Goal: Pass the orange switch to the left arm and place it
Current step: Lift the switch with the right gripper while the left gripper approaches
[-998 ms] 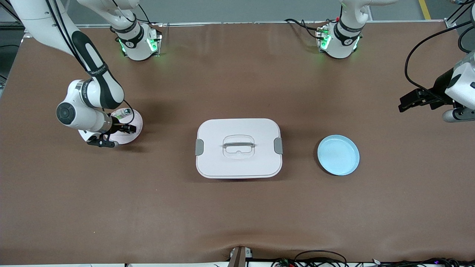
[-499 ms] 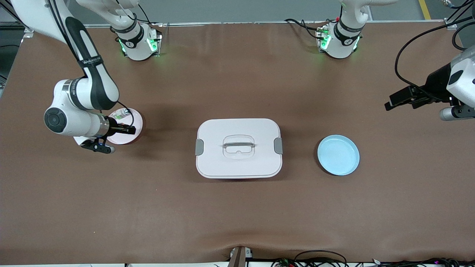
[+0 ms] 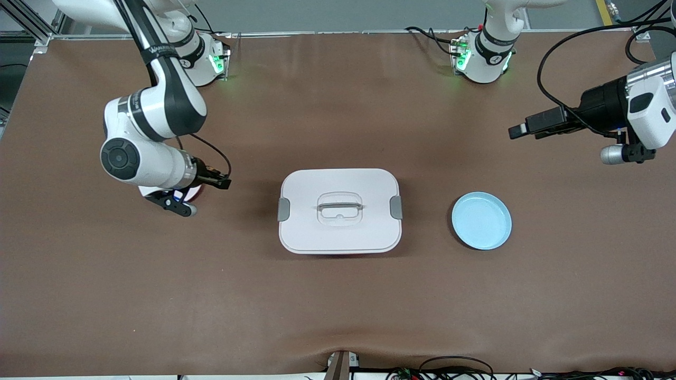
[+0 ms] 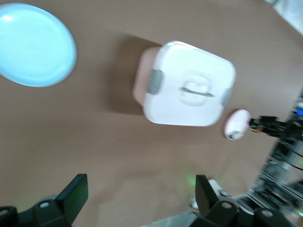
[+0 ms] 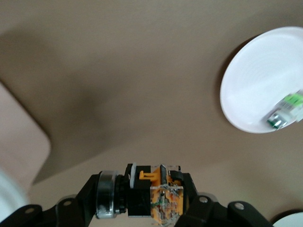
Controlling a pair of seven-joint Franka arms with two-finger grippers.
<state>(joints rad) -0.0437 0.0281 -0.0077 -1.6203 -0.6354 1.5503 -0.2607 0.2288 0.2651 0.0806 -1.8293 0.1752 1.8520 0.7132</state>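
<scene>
both grippers airborne: right gripper (image 3: 224,184) clamps the orange switch (image 5: 158,191) near the pink plate (image 3: 193,193); left gripper (image 3: 515,131) gapes wide. carry high, skirting the box (image 3: 339,211), for handover.

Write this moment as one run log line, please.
right gripper: shut on orange switch, moving past pink plate | left gripper: open, moving in | box: untouched
</scene>
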